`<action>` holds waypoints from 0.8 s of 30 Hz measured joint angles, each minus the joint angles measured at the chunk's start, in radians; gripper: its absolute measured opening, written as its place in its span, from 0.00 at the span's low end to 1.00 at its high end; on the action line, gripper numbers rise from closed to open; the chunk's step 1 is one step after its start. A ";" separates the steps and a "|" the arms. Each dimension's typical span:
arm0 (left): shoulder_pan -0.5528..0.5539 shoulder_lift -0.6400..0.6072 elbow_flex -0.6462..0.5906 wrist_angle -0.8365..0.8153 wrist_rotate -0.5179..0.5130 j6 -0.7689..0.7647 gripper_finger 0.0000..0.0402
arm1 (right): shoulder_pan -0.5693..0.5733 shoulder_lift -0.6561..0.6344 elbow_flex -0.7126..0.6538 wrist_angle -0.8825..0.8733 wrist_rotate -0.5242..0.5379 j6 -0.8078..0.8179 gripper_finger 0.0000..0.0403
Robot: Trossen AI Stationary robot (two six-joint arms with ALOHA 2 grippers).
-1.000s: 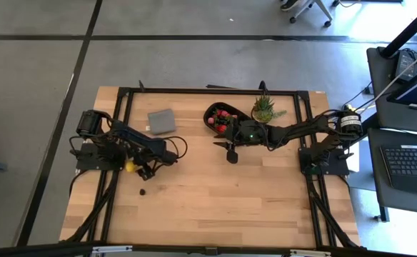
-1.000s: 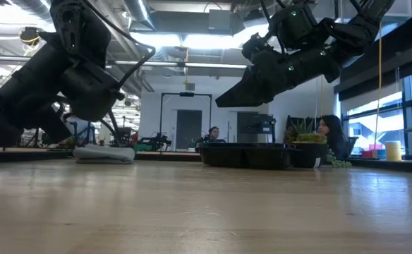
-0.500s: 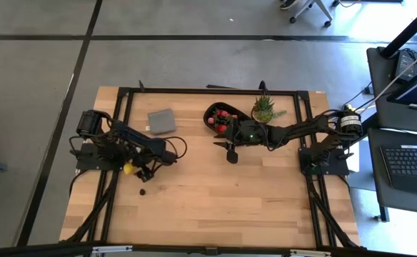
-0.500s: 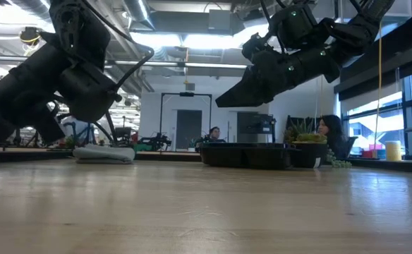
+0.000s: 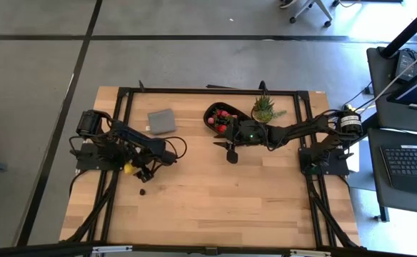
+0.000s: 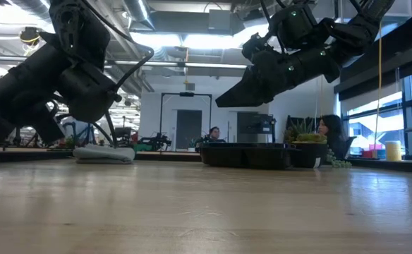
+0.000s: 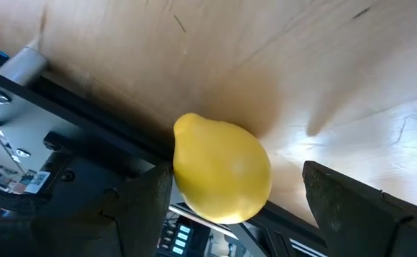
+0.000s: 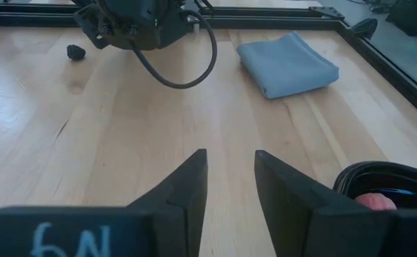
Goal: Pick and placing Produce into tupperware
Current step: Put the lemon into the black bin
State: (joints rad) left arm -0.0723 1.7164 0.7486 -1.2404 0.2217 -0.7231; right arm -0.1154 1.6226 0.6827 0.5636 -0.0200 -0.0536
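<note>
A yellow lemon (image 7: 223, 178) lies on the wooden table beside the black frame rail at the table's left (image 5: 128, 168). My left gripper (image 5: 141, 171) is open around it, one finger (image 7: 141, 207) close to the lemon's side and the other (image 7: 351, 207) well apart. A dark berry (image 5: 143, 191) lies on the table nearer the front. The black oval tupperware (image 5: 212, 113) holds red strawberries (image 5: 223, 118) at the far middle. My right gripper (image 5: 230, 152) hangs open and empty above the table, just in front of the tupperware. My left gripper has one finger right beside the lemon's side (image 7: 176, 168); I cannot tell whether it touches. The lemon rests on the table.
A folded grey cloth (image 5: 161, 121) lies at the far left. A spiky green potted plant (image 5: 264, 108) stands right of the tupperware. The black frame rails (image 5: 123, 128) run along the table's sides. Bare wood (image 5: 223, 200) lies across the middle and front.
My left arm has shifted slightly over the lemon. My right arm has kept still.
</note>
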 joint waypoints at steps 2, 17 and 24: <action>0.000 0.000 0.000 0.000 0.001 0.000 0.75 | 0.000 0.000 0.000 0.000 0.000 0.000 0.30; 0.000 0.000 -0.003 -0.004 0.010 0.000 0.71 | 0.000 0.000 0.000 -0.009 0.000 0.000 0.30; 0.000 0.000 -0.034 0.034 0.014 0.000 0.71 | 0.000 0.000 0.000 -0.009 0.000 0.000 0.30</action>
State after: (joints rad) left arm -0.0723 1.7164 0.7146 -1.2059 0.2361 -0.7231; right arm -0.1150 1.6226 0.6827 0.5545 -0.0200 -0.0532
